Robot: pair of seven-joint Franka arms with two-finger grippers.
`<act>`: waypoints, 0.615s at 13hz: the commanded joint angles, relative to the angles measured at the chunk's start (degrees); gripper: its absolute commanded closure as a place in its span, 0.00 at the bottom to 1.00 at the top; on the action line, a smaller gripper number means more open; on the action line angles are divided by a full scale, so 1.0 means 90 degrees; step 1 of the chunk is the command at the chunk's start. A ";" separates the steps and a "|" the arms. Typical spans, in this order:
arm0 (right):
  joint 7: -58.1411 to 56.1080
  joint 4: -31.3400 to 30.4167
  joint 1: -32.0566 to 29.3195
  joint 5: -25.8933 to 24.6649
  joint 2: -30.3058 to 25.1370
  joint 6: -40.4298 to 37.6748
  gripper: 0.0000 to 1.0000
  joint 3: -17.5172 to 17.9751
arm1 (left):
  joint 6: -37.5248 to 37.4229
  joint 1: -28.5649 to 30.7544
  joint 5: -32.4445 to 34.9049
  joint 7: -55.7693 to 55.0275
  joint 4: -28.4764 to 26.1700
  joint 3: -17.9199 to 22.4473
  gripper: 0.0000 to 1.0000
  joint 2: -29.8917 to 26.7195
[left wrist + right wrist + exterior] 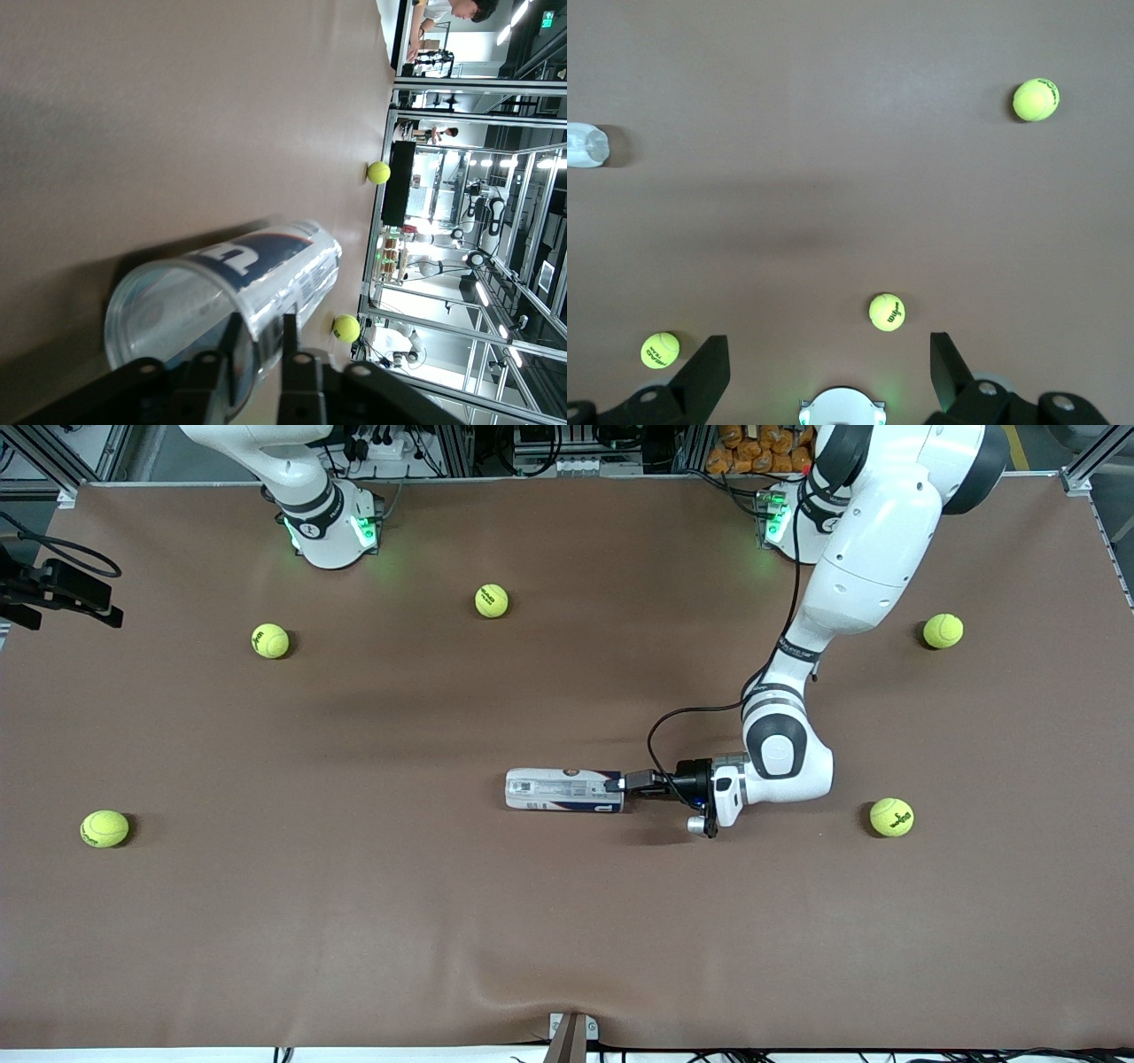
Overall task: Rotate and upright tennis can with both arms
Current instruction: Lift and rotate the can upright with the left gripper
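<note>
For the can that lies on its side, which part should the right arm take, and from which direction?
The free end of the can, the one toward the right arm's end of the table, taken from above with fingers across its round body. The left gripper is already closing on the rim of the open end, so that end is occupied. The right gripper hangs open over the table near its base.

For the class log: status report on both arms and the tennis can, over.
Left end effector closing on the open rim of the tennis can, can lying flat. Right end effector open, waiting high. Nothing obstructing.
</note>
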 commanded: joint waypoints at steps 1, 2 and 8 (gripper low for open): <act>-0.0030 -0.0111 -0.0037 -0.0116 -0.0043 -0.0065 0.00 0.0019 | 0.0056 -0.0054 0.0159 -0.0023 0.0244 0.0044 1.00 -0.0107; -0.0030 -0.0112 -0.0047 -0.0194 -0.0024 -0.0056 0.00 0.0019 | 0.0056 -0.0093 0.0316 -0.0372 0.0244 0.0054 1.00 -0.0185; -0.0030 -0.0199 -0.0028 -0.0243 0.0016 -0.0085 0.00 0.0019 | 0.0457 -0.0532 0.1854 -0.2419 0.0779 0.0083 1.00 -0.0616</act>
